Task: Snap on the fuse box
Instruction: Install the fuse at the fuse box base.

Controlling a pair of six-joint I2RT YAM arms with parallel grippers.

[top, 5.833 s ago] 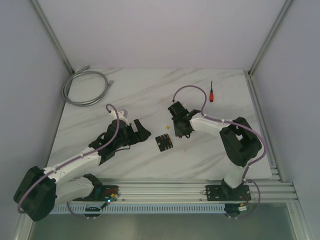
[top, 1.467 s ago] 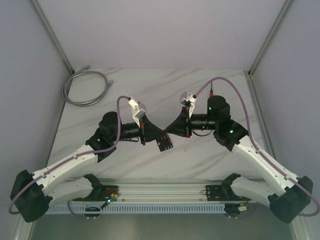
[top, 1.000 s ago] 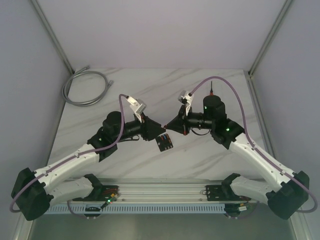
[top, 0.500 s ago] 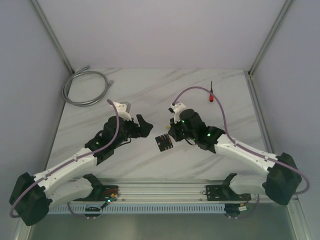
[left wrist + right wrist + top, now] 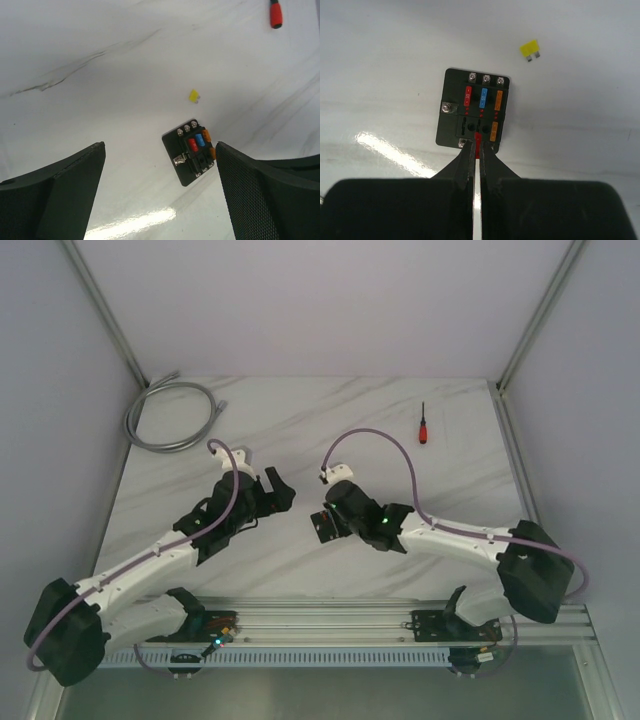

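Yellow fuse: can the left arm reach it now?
Probably yes: the left tool is open and faces the yellow fuse with the fuse box between; the right tool, pinching a red fuse, sits at the fuse box nearby.

Bench (image 5: 100,75) is showing glossy white marble-look surface, reflecting glare. Fuse box (image 5: 472,112) is looking matt black plastic; its screws (image 5: 485,77) are glinting metallic. Left pincer (image 5: 160,149) pad (image 5: 260,190) is showing fine mesh texture.

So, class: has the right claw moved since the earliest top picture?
Yes. The right claw, shut on a red fuse, has swung toward the left, away from the screwdriver, and is now at the fuse box.
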